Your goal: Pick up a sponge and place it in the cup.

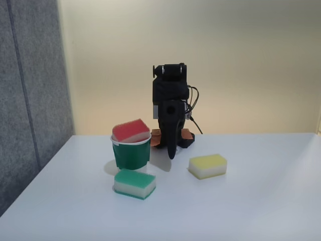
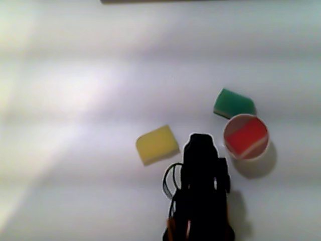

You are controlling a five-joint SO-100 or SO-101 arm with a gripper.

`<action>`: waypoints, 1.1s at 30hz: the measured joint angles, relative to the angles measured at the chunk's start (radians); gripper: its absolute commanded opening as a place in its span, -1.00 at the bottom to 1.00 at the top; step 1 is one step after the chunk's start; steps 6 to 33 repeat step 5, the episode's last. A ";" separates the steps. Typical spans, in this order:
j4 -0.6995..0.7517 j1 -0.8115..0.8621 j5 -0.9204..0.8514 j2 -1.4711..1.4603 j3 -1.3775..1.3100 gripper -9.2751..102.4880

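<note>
Now sponge (image 1: 131,130) in cup (image 1: 131,155), beside pincer (image 1: 171,153)

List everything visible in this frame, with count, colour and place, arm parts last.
Red sponge: 1, red top, white base, tilted in the cup, sticking out above the rim.
Cup: 1, green, white rim, on the table left of the arm in the fixed view.
Green sponge: 1, in front of the cup.
Yellow sponge: 1, right of the arm.
Table: 1, white.
Gripper: 1, black, pointing down beside the cup, holding nothing; jaws unclear.
</note>
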 measured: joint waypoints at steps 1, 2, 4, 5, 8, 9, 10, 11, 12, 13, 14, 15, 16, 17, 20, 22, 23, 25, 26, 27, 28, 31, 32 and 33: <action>0.000 0.000 0.000 0.000 0.000 -0.84; 0.000 0.000 0.000 0.000 0.000 -0.84; 0.000 0.000 0.000 0.000 0.000 -0.84; 0.000 0.000 0.000 0.000 0.000 -0.84; 0.000 0.000 0.000 0.000 0.000 -0.84; 0.000 0.000 0.000 0.000 0.000 -0.84; 0.000 0.000 0.000 0.000 0.000 -0.84; 0.000 0.000 0.000 0.000 0.000 -0.84; 0.000 0.000 0.000 0.000 0.000 -0.84; 0.000 0.000 0.000 0.000 0.000 -0.84; 0.000 0.000 0.000 0.000 0.000 -0.84; 0.000 0.000 0.000 0.000 0.000 -0.84; 0.000 0.000 0.000 0.000 0.000 -0.84; 0.000 0.000 0.000 0.000 0.000 -0.84; 0.000 0.000 0.000 0.000 0.000 -0.84; 0.000 0.000 0.000 0.000 0.000 -0.84; 0.000 0.000 0.000 0.000 0.000 -0.84; 0.000 0.000 0.000 0.000 0.000 -0.84; 0.000 0.000 0.000 0.000 0.000 -0.84; 0.000 0.000 0.000 0.000 0.000 -0.84; 0.000 0.000 0.000 0.000 0.000 -0.84; 0.000 0.000 0.000 0.000 0.000 -0.84; 0.000 0.000 0.000 0.000 0.000 -0.84; 0.000 0.000 0.000 0.000 0.000 -0.84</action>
